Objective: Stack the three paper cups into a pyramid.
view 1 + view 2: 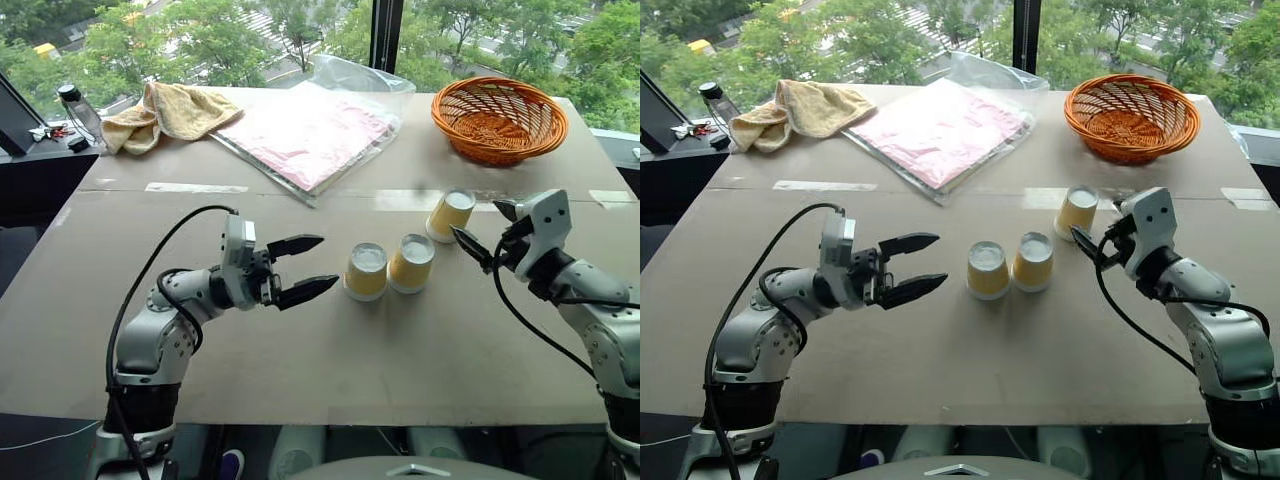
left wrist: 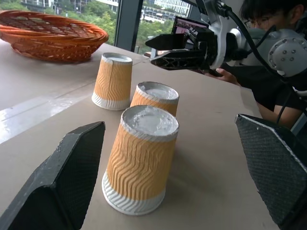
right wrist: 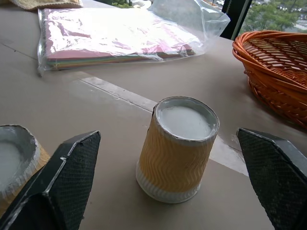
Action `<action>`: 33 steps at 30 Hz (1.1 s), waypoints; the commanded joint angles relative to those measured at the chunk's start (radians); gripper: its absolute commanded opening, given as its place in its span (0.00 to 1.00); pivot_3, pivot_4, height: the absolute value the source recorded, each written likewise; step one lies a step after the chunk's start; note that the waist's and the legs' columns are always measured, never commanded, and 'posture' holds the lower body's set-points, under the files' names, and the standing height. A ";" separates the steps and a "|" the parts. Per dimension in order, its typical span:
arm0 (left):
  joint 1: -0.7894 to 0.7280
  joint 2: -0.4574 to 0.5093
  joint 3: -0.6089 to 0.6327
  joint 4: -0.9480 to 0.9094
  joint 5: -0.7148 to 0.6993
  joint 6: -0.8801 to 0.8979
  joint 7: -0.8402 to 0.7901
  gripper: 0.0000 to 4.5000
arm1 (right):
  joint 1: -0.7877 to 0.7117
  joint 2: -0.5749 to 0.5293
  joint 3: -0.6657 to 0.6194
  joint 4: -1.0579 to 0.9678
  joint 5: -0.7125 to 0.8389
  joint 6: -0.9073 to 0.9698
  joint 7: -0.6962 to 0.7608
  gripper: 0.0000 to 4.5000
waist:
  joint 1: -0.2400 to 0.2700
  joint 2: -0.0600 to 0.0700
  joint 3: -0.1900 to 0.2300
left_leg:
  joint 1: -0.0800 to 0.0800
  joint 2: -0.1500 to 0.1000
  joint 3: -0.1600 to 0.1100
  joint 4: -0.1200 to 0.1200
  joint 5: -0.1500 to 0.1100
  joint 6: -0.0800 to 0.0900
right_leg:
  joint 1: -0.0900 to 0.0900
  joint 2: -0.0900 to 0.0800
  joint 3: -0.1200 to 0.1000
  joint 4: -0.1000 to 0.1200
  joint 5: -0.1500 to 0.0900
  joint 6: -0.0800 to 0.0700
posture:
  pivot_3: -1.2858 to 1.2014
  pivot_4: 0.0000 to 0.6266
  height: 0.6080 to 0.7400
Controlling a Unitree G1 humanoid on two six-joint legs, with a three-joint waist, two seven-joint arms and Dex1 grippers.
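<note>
While both arms hang level over the table (image 1: pixel 300 380), the left gripper (image 1: pixel 305 268) gapes wide, holding nothing, beside two upside-down paper cups (image 1: pixel 366 271) standing side by side, perhaps touching. Further back, the right gripper (image 3: pixel 168 182), fingers spread, brackets the third cup (image 1: pixel 451 214), with the orange basket (image 1: pixel 499 120) beyond.

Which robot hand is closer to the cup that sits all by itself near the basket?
The right gripper. It is open, right beside the lone cup. The left gripper, open too, is beside the two paired cups, far from it.
</note>
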 commanded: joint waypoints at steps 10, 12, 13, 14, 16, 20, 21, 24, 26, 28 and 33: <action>0.138 0.028 0.106 -0.050 -0.105 -0.007 -0.019 0.99 | -0.239 0.080 0.036 0.358 -0.026 -0.013 0.087 1.00 | -0.005 0.002 0.001 | 0.001 0.000 0.001 0.000 0.000 0.000 | 0.000 0.000 0.001 0.000 0.000 0.000 | 0.52 0.24 1.00; 0.152 0.037 0.113 -0.049 -0.115 -0.009 -0.032 1.00 | -0.260 0.080 0.044 0.418 -0.055 -0.055 0.104 0.95 | -0.006 0.002 0.001 | 0.001 0.000 0.001 0.000 0.000 0.000 | 0.000 0.000 0.001 0.000 0.001 0.001 | 0.52 0.24 1.00; 0.158 0.040 0.115 -0.050 -0.117 -0.013 -0.035 1.00 | -0.267 0.079 0.046 0.440 -0.068 -0.074 0.111 0.89 | -0.006 0.002 0.001 | 0.001 0.000 0.001 0.000 0.000 0.000 | 0.000 0.000 0.001 0.000 0.001 0.002 | 0.52 0.24 1.00; 0.162 0.041 0.118 -0.050 -0.116 -0.019 -0.034 1.00 | -0.272 0.077 0.049 0.452 -0.077 -0.089 0.119 0.83 | -0.005 0.002 0.001 | 0.001 0.000 0.001 -0.001 0.000 0.000 | 0.000 0.000 0.001 0.000 0.001 0.002 | 0.52 0.24 1.00; 0.166 0.042 0.120 -0.052 -0.117 -0.023 -0.033 1.00 | -0.278 0.073 0.044 0.453 -0.079 -0.099 0.135 0.62 | -0.004 0.002 0.002 | 0.001 0.000 0.001 -0.001 0.000 0.000 | 0.000 0.000 0.001 0.000 0.001 0.002 | 0.52 0.24 1.00; 0.188 0.032 0.119 -0.049 -0.080 -0.096 -0.056 1.00 | -0.284 0.037 0.030 0.402 -0.070 -0.111 0.189 0.47 | -0.006 0.003 0.002 | 0.001 0.000 0.002 -0.001 0.000 0.000 | -0.001 0.000 0.002 0.000 0.001 0.002 | 0.52 0.24 1.00; 0.194 0.016 0.125 -0.044 -0.067 -0.144 -0.061 1.00 | -0.291 0.029 0.019 0.379 -0.054 -0.100 0.199 0.47 | -0.006 0.004 0.002 | 0.001 0.000 0.002 -0.001 0.000 0.000 | -0.001 0.000 0.002 0.000 0.001 0.002 | 0.52 0.24 1.00; 0.191 -0.060 0.184 0.011 -0.169 -0.250 -0.187 1.00 | -0.328 -0.013 -0.010 0.242 0.020 -0.023 0.235 0.47 | -0.005 0.006 0.004 | 0.000 0.000 0.003 -0.002 0.000 0.000 | -0.002 0.000 0.003 0.000 0.001 0.002 | 0.52 0.24 1.00; 0.199 -0.051 0.207 0.045 -0.199 -0.250 -0.257 1.00 | -0.349 -0.042 -0.020 0.147 0.074 0.043 0.250 0.47 | -0.007 0.008 0.005 | 0.000 0.000 0.005 -0.002 0.000 0.000 | -0.004 0.000 0.004 0.000 0.001 0.002 | 0.52 0.24 1.00; 0.205 -0.008 0.226 0.092 -0.222 -0.201 -0.297 1.00 | -0.370 -0.078 -0.027 0.015 0.161 0.148 0.259 0.47 | -0.006 0.007 0.005 | 0.000 0.001 0.004 -0.004 0.000 0.000 | -0.005 0.001 0.004 0.000 0.001 0.002 | 0.52 0.24 1.00; 0.201 0.045 0.254 0.210 -0.200 -0.215 -0.370 1.00 | -0.374 -0.127 -0.023 -0.216 0.323 0.342 0.223 0.47 | -0.005 0.007 0.004 | 0.000 0.002 0.003 -0.007 0.000 0.000 | -0.005 0.001 0.003 0.000 0.000 0.000 | 0.52 0.24 1.00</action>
